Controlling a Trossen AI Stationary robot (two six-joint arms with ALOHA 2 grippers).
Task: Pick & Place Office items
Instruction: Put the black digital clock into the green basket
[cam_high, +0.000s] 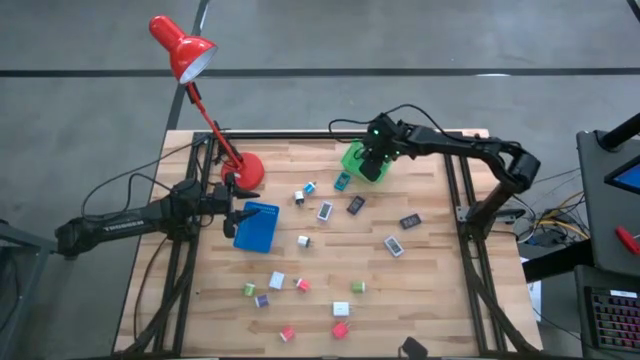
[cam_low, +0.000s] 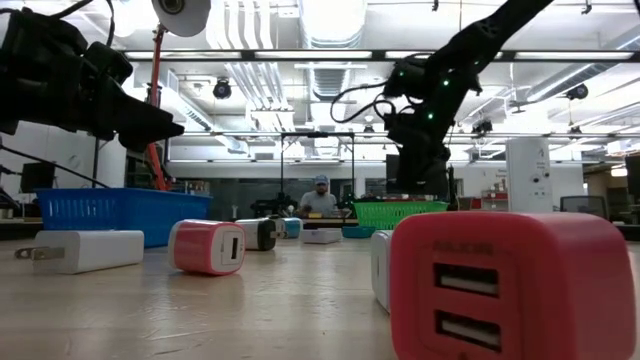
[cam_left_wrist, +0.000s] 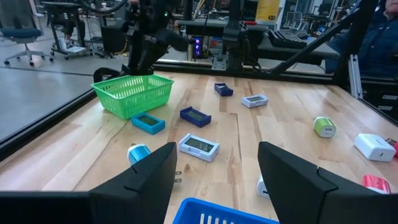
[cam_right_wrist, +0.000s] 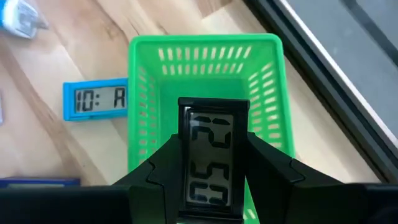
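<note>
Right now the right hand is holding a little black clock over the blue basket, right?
Not quite. The right hand holds the small black digital clock over the green plastic basket, not a blue one; the right wrist view shows it.

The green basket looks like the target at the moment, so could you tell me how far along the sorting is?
Nothing visibly sits in the green basket yet. The right gripper holds a black clock over it, ready to drop. The left gripper waits open above the blue tray. The teal clock and many chargers stay scattered on the table.
</note>
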